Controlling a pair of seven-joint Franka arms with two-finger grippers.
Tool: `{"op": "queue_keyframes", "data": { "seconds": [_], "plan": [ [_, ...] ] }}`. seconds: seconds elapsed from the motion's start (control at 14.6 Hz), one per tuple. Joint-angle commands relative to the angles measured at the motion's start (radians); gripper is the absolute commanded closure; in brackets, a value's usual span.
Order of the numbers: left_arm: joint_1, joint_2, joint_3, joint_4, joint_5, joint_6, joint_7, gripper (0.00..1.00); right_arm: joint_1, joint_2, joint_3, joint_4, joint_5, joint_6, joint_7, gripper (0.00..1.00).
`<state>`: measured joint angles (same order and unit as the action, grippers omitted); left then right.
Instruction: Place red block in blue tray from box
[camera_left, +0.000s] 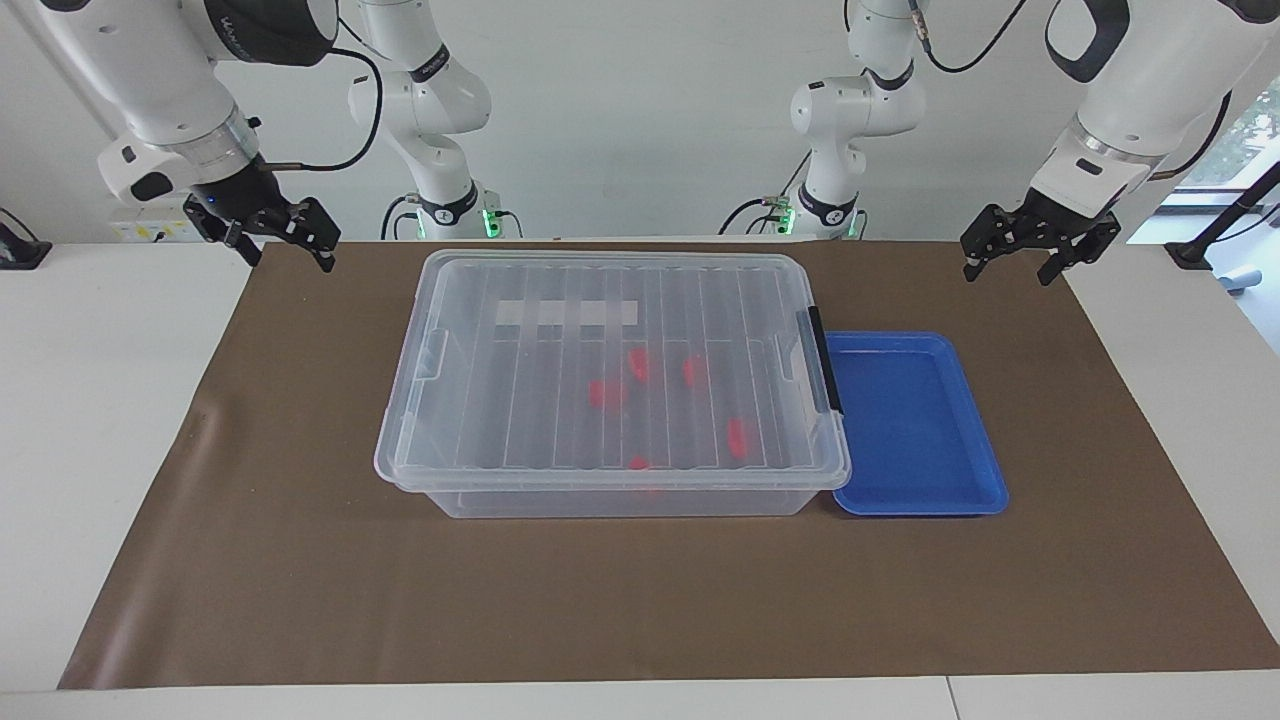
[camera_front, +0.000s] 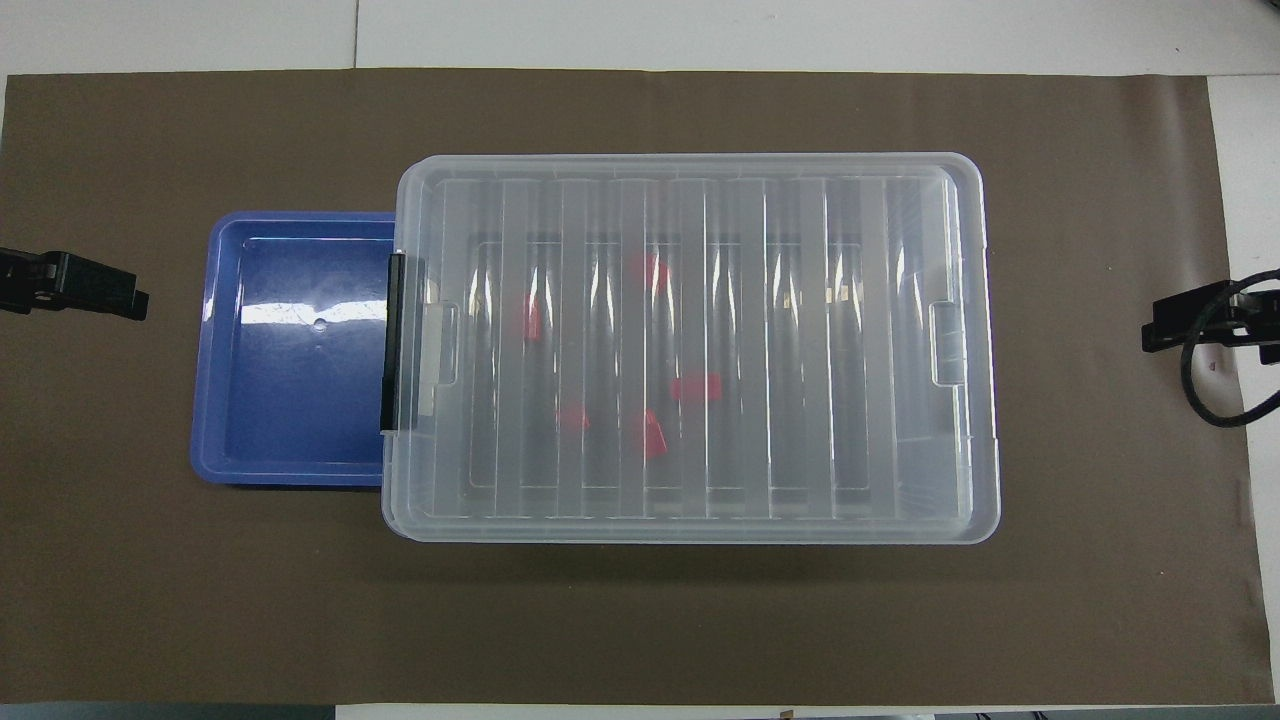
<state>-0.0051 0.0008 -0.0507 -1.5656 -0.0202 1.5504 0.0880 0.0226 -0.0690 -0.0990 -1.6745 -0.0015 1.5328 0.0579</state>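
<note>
Paper (camera_left: 300, 560) was the biggest thing you had down there, a brown sheet covering the table, with the whole job sitting on its middle. On it stood the box (camera_left: 520, 400), lid (camera_front: 690, 340) shut flat across the top, white label strip (camera_left: 565, 313) toward the robots, black latch (camera_left: 825, 360) on the end that faced the left arm. Tucked against that latch end, touching or as good as touching, lay the blue tray (camera_left: 915, 425), and it held nothing.

Inside the box, under the ribbed lid, you could count five red pieces scattered on the floor of it; the red block (camera_left: 738, 438) nearest the tray end looked the handiest pick, though any of the five would have served.

Now your arms. Your left gripper (camera_left: 1040, 245) hung over the middle of the sheet's edge at the left arm's end, jaws parted, holding nothing. Your right gripper (camera_left: 285, 232) hung over the middle of the matching edge at the right arm's end, jaws likewise spread and bare. Both waited, well apart from the box.

So, by my reading, you were at the very start: nothing picked, lid on. Your next move called for that latch to be freed and the lid lifted clear, likely a two-arm job, before any finger could reach a block.
</note>
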Motion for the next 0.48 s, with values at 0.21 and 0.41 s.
{"op": "queue_keyframes", "data": {
  "seconds": [0.21, 0.41],
  "plan": [
    [0.007, -0.031, 0.002, -0.034, -0.006, -0.001, 0.01, 0.0, -0.016, -0.011, 0.012, -0.016, 0.008, 0.013, 0.005, 0.0],
    [0.007, -0.031, 0.002, -0.034, -0.006, -0.001, 0.01, 0.0, -0.017, -0.014, 0.012, -0.016, 0.008, 0.02, 0.005, 0.0]
  ]
}}
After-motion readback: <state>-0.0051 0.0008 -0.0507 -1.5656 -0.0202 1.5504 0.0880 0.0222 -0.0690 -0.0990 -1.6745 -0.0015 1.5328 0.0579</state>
